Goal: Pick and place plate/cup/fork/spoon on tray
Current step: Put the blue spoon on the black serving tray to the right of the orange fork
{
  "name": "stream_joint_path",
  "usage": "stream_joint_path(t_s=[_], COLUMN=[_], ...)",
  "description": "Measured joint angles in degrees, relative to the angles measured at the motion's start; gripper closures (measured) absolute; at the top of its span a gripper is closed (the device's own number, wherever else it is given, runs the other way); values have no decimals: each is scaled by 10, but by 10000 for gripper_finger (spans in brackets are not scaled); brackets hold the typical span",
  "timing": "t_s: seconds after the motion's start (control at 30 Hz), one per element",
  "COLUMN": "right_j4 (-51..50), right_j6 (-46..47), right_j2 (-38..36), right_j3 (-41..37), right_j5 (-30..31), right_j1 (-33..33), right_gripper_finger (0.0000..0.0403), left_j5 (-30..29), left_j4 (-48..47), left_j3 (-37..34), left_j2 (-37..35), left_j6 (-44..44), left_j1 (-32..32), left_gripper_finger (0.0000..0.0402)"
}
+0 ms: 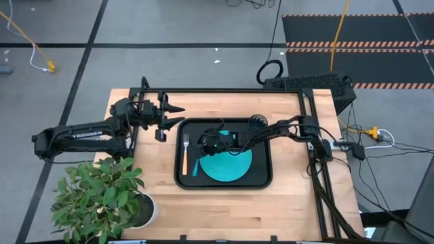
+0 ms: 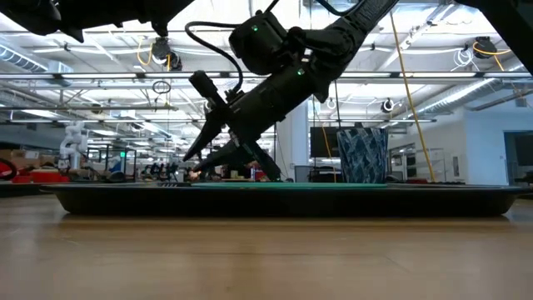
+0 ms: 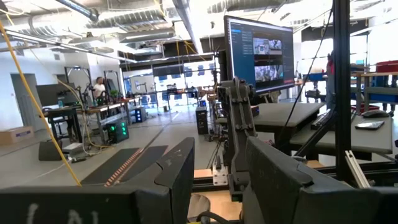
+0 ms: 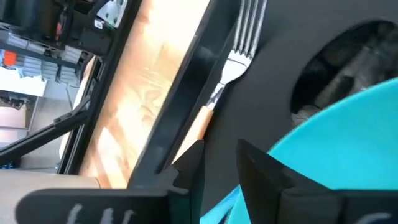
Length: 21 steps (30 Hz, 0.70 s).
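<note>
The black tray [image 1: 261, 177] lies mid-table. On it lie the turquoise plate [image 1: 230, 165], the orange-handled fork [image 1: 184, 157] by the left rim, and the blue-handled spoon [image 1: 195, 167] between fork and plate. The dark cup [image 1: 258, 122] stands upright at the tray's far right corner and also shows in the low view [image 2: 362, 154]. My right gripper [image 1: 205, 143] is low over the tray, slanting down toward the left. Its fingers are slightly apart in the right wrist view [image 4: 221, 165], with the spoon's handle [image 4: 219, 208] showing in the gap. My left gripper [image 1: 178, 115] is open and raised off the tray's far left corner.
A potted plant in a white pot [image 1: 102, 196] stands at the table's near left corner. A black frame rail [image 1: 224, 91] runs along the far edge, with a post [image 1: 315, 146] at the right. Bare wood [image 1: 230, 210] lies in front of the tray.
</note>
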Motion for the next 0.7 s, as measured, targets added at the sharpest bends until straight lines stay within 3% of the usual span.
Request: stream_joint_path(t_s=[0.5,0.7], right_j4=[51,52], right_j6=[-89,-227], right_j2=[-6,-13], right_j3=[-4,-4], right_j5=[0,-12], right_j1=[-4,-23], right_gripper_finger=[317,316], left_j5=[0,0], left_j4=[-3,-6], left_j3=[0,0], left_j2=[-2,-2], left_j6=[0,5], left_j1=[0,0], left_gripper_finger=[252,252])
